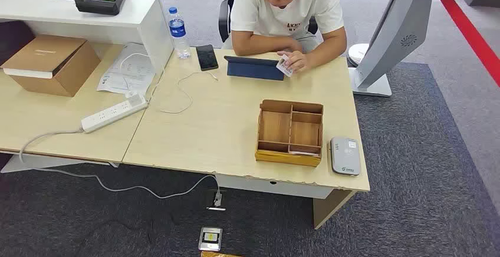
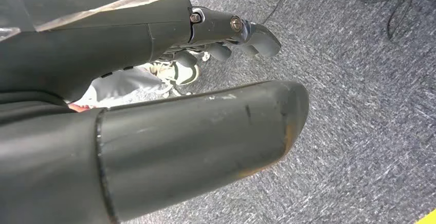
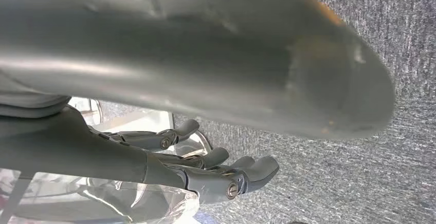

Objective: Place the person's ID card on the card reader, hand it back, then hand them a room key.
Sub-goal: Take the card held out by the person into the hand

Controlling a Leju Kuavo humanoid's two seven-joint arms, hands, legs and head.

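Observation:
Across the table sits a person in a white shirt, holding a small ID card (image 1: pixel 285 65) in one hand above a blue tablet case (image 1: pixel 255 68). The grey-white card reader (image 1: pixel 345 155) lies flat near the table's front right corner. Just left of it stands a wooden organiser (image 1: pixel 290 132) with a pale card (image 1: pixel 303 150) in its near right compartment. My left hand (image 2: pixel 169 34) hangs over grey carpet, fingers apart from the thumb and holding nothing. My right hand (image 3: pixel 205 175) also hangs over the carpet, holding nothing.
A black phone (image 1: pixel 207 57), a water bottle (image 1: pixel 178 32) and a white cable lie at the table's back left. A power strip (image 1: pixel 114 112), papers and a cardboard box (image 1: pixel 50 63) sit on the left desk. A white stand (image 1: pixel 395 33) rises at the right.

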